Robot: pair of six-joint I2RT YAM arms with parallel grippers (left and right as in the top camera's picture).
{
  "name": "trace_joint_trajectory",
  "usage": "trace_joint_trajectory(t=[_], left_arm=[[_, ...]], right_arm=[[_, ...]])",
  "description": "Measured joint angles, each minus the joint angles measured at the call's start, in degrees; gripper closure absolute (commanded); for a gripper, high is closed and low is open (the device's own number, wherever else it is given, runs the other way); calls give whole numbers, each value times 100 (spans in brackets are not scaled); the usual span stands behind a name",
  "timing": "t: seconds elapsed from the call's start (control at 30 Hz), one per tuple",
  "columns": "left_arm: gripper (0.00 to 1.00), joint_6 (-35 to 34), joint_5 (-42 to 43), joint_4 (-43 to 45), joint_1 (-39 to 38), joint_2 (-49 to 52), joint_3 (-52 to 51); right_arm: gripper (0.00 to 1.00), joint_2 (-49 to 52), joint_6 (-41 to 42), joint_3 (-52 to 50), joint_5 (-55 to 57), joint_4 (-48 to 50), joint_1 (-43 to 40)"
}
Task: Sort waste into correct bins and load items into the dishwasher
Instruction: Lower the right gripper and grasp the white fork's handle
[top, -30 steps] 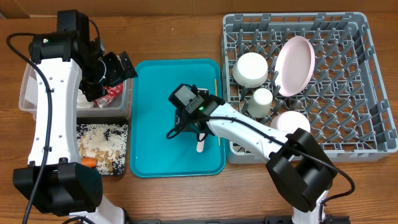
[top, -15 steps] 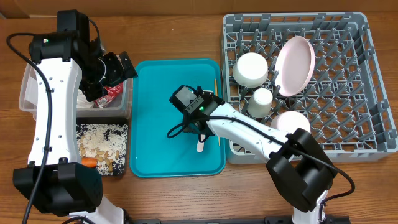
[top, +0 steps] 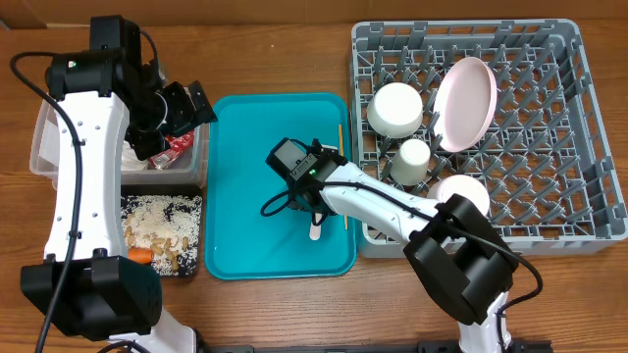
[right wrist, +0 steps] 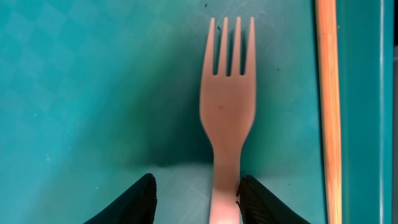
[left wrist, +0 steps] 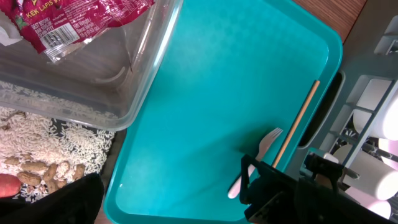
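White plastic fork (right wrist: 227, 106), four tines, lies flat on teal tray (right wrist: 74, 74). Thin wooden chopstick (right wrist: 328, 112) just beside, by right rim; bare tray leftward. Right gripper (right wrist: 198, 190) jaws straddle handle, unclenched. Left gripper (top: 182, 110) released above clear plastic tub (top: 39, 147).

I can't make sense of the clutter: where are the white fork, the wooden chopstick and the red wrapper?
white plastic fork (right wrist: 227, 106), right wrist view, head below the tines.
wooden chopstick (right wrist: 328, 112), right wrist view, mid-shaft.
red snack wrapper (left wrist: 81, 22), left wrist view, printed face.
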Motion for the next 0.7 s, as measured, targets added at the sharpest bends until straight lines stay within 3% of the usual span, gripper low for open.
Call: trace_joint_trajectory(t=[0.23,0.47,0.7], left_arm=[[0,0,0,0,0,0,0],[0,0,0,0,0,0,0],[0,0,0,0,0,0,0]], right_arm=[[55,59,2,0,2,17,0],[74,63,22,0,2,46,0],[78,66,20,0,2,22,0]])
